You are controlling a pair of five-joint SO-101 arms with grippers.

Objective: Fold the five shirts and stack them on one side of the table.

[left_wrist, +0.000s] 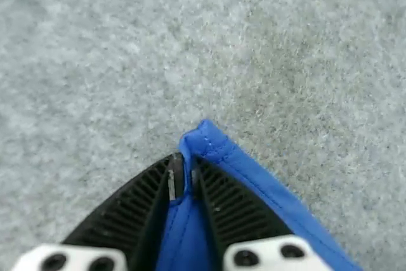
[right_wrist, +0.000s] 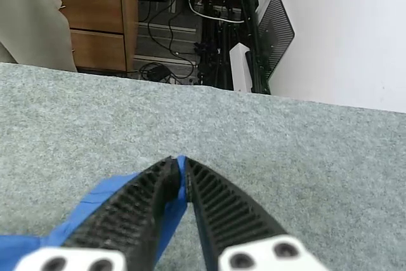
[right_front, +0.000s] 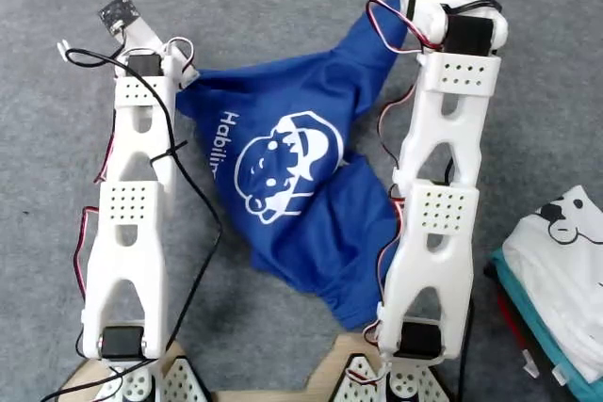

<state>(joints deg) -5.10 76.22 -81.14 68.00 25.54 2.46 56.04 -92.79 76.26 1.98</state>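
Note:
A blue shirt [right_front: 283, 185] with a white cartoon print lies crumpled between the two arms on the grey table. My left gripper [left_wrist: 184, 179] is shut on a hemmed corner of the blue shirt [left_wrist: 209, 147], low over the carpet at the far left. My right gripper [right_wrist: 181, 176] is shut on another edge of the blue shirt [right_wrist: 95, 201], near the table's far edge. In the high view the left arm [right_front: 141, 82] pins the shirt's far-left corner and the right arm [right_front: 443, 35] holds the far-right corner lifted.
A stack of folded shirts [right_front: 556, 270], white with a bear print on top and teal beneath, sits at the table's right edge. Beyond the far table edge stand wooden drawers [right_wrist: 95, 17], cables and a white wall [right_wrist: 342, 30].

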